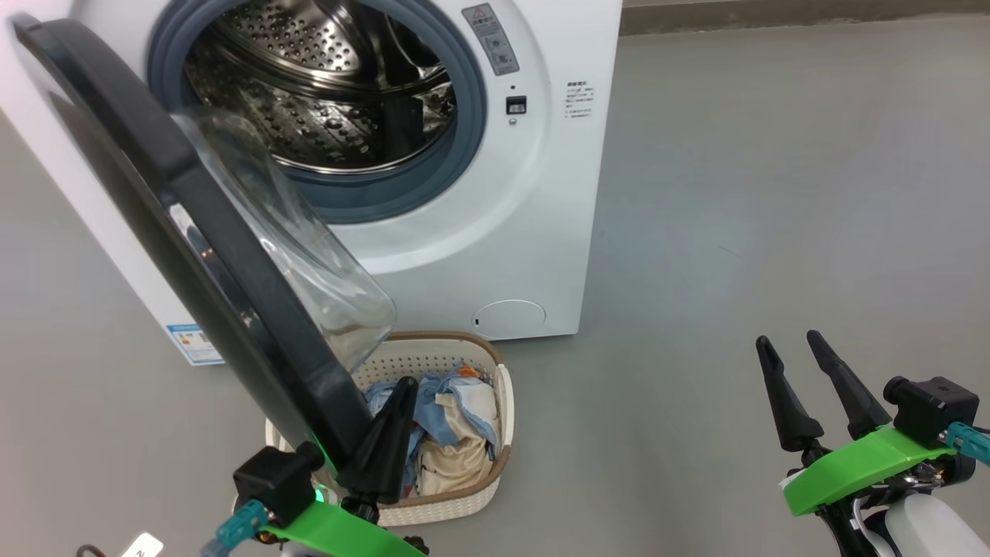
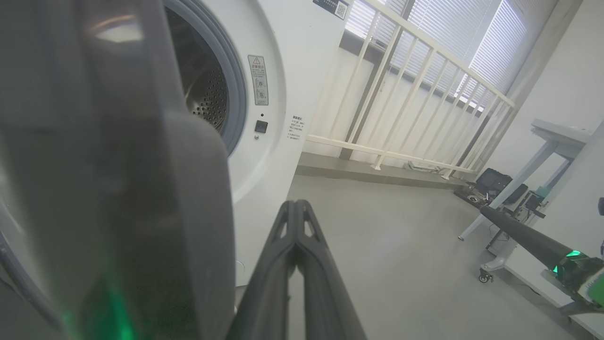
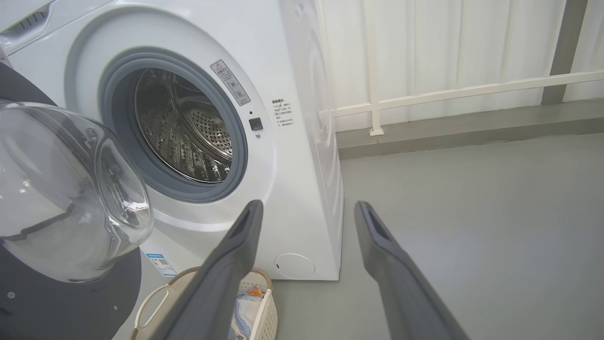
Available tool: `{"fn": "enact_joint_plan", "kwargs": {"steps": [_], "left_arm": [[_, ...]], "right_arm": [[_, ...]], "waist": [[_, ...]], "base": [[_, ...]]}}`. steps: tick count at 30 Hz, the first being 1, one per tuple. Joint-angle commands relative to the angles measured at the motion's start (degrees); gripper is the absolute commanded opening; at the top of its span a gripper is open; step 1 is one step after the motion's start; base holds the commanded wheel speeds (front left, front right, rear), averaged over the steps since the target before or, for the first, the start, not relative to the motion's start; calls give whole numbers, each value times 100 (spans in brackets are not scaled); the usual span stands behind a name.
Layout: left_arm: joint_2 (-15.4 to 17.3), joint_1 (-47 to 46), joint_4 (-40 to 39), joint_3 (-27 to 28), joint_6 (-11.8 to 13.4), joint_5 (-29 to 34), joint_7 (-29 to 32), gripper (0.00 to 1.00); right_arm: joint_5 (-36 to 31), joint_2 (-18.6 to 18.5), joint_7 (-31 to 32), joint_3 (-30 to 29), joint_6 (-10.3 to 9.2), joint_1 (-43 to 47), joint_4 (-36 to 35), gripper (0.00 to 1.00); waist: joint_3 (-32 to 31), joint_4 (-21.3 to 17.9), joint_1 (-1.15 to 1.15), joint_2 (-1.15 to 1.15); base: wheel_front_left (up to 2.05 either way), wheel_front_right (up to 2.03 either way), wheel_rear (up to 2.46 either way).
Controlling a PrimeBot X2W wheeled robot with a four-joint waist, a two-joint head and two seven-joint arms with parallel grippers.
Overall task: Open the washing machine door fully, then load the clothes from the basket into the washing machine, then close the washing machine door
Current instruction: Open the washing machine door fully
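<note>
1. Your left gripper (image 1: 402, 387) sits at near left with its jaws pressed together, pinching nothing, just right of the near edge of the washing machine door (image 1: 193, 232).
2. The door is swung out to the left, and its glass bowl (image 1: 309, 255) hangs over the left part of the basket (image 1: 445, 338).
3. The washing machine (image 1: 534, 201) stands at far left, drum mouth exposed.
4. The basket is on the floor (image 1: 735, 193), close in front of the machine, with the clothes (image 1: 456, 418) inside.
5. Your right gripper (image 1: 787, 338) hovers at near right with its jaws spread, well apart from the basket.

Lab-like room: wheeled workbench (image 2: 559, 132), equipment case (image 2: 493, 182), blinds (image 2: 495, 52), white railing (image 3: 372, 71).
</note>
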Motion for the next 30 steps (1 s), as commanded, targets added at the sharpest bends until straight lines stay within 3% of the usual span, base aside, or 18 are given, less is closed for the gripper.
{"fn": "enact_joint_plan", "kwargs": {"steps": [1, 30], "left_arm": [[232, -194, 2, 407, 87, -61, -70, 0], [768, 330, -502, 928, 543, -258, 30, 0]], "right_arm": [[29, -73, -71, 104, 26, -54, -110, 100], [126, 10, -71, 57, 26, -11, -130, 100]], "waist": [[-5, 52, 0, 0], [-173, 1248, 0, 0]], "base": [[0, 0, 0], [0, 0, 0]]}}
